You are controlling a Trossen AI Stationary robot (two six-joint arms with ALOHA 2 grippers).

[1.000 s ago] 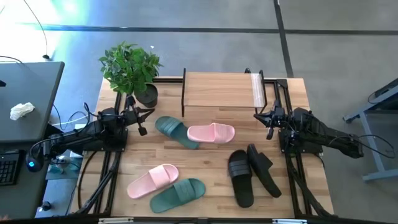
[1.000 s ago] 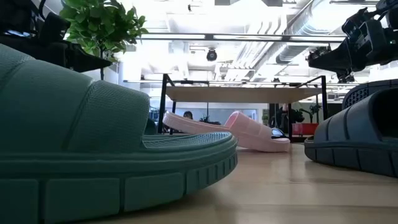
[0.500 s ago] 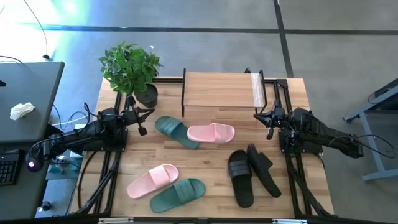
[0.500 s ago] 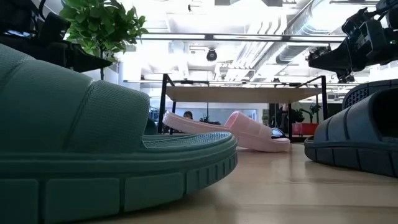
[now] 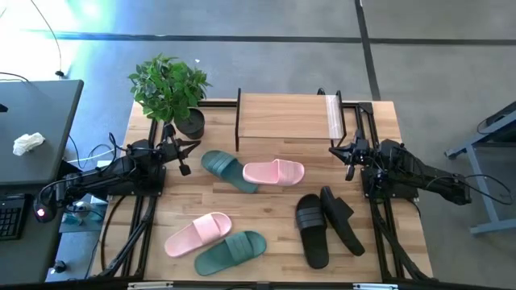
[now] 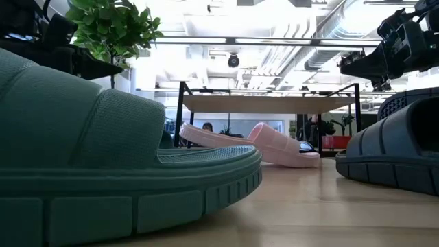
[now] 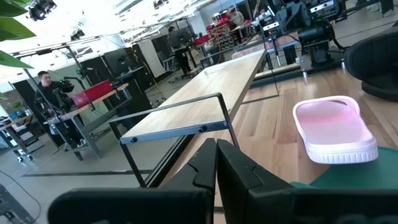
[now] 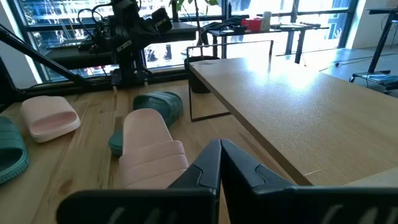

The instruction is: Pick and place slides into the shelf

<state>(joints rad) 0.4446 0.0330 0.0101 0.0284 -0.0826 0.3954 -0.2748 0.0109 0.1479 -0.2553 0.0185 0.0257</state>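
The shelf (image 5: 290,117) stands at the table's far edge, with a light wood top and a black frame. A dark green slide (image 5: 226,168) and a pale pink slide (image 5: 275,171) lie in front of it, and the pink one's end overlaps the green one. Another pink slide (image 5: 198,234) and green slide (image 5: 231,250) lie side by side near the near edge. Two black slides (image 5: 313,230) (image 5: 342,217) lie touching at the near right. My left gripper (image 5: 184,158) (image 7: 216,163) waits shut left of the green slide. My right gripper (image 5: 343,153) (image 8: 220,163) waits shut right of the pink slide.
A potted plant (image 5: 172,90) stands at the far left corner, close to my left gripper. A clear plastic piece (image 5: 333,115) lies on the shelf's right end. In the low view the near green slide (image 6: 103,171) fills the foreground. Bare wood (image 5: 266,205) shows at the table's middle.
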